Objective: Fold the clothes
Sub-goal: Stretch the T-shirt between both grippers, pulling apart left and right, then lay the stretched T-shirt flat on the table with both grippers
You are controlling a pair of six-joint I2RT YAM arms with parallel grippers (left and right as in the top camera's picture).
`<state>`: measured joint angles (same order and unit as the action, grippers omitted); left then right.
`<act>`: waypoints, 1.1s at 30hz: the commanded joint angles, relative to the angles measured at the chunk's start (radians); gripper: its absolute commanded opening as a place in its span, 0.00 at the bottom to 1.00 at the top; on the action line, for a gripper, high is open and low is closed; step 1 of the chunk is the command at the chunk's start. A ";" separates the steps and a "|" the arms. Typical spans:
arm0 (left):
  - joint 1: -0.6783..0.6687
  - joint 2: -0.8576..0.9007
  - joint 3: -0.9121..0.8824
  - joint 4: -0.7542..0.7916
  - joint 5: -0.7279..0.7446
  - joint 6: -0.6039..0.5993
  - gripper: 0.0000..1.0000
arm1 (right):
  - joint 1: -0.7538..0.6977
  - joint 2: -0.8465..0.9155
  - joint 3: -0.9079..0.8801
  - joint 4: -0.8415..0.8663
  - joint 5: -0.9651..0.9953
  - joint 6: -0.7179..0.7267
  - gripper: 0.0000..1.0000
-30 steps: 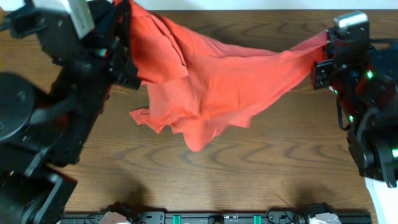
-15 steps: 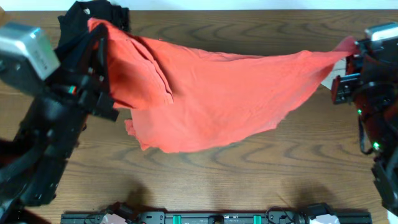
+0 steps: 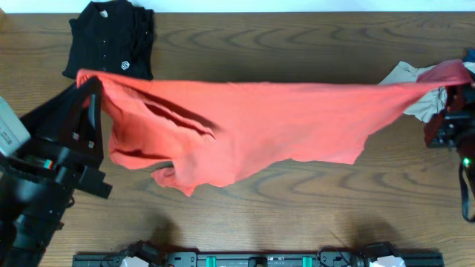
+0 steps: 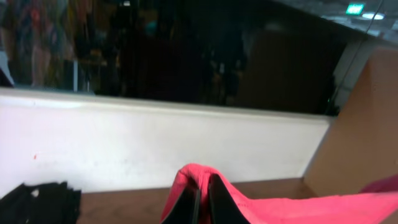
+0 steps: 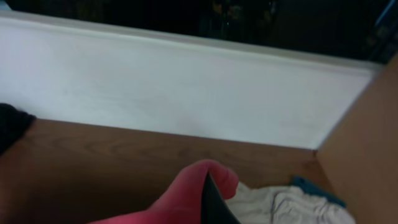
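The red-orange T-shirt (image 3: pixel 252 126) hangs stretched wide above the wooden table, held by both arms. My left gripper (image 3: pixel 87 80) is shut on its left end; the left wrist view shows red cloth (image 4: pixel 193 177) pinched between the dark fingers (image 4: pixel 203 193). My right gripper (image 3: pixel 459 74) is shut on its right end; red cloth (image 5: pixel 193 186) wraps the finger (image 5: pixel 211 196) in the right wrist view. A black buttoned shirt (image 3: pixel 111 41) lies folded at the back left. Pale grey and blue pieces (image 3: pixel 412 81) lie at the right edge, also in the right wrist view (image 5: pixel 280 202).
The wooden table (image 3: pixel 282 215) runs under the shirt. A white wall (image 4: pixel 155 143) stands behind its far edge. A rail with fittings (image 3: pixel 252 259) lines the front edge. The arm bodies fill the front left and right side.
Both grippers have moved apart and toward the front, pulling the T-shirt out flat and wide. The black shirt and the pale pile are now uncovered.
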<state>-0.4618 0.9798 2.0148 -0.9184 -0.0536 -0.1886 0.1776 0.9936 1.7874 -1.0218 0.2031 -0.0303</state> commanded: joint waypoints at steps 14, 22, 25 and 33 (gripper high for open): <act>-0.002 0.026 0.072 -0.098 -0.011 -0.079 0.06 | -0.007 0.006 0.052 -0.056 0.032 0.164 0.01; -0.002 0.026 0.222 -0.186 -0.010 -0.106 0.06 | -0.007 0.006 0.112 -0.076 -0.029 0.165 0.01; -0.002 0.026 0.238 -0.219 -0.010 -0.140 0.06 | -0.007 0.006 0.140 -0.088 -0.039 0.196 0.01; -0.002 0.092 0.238 -0.247 -0.012 -0.169 0.06 | -0.007 0.053 0.146 -0.119 -0.058 0.262 0.01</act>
<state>-0.4618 1.0229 2.2448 -1.1706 -0.0521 -0.3382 0.1776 1.0092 1.9221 -1.1370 0.1432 0.1772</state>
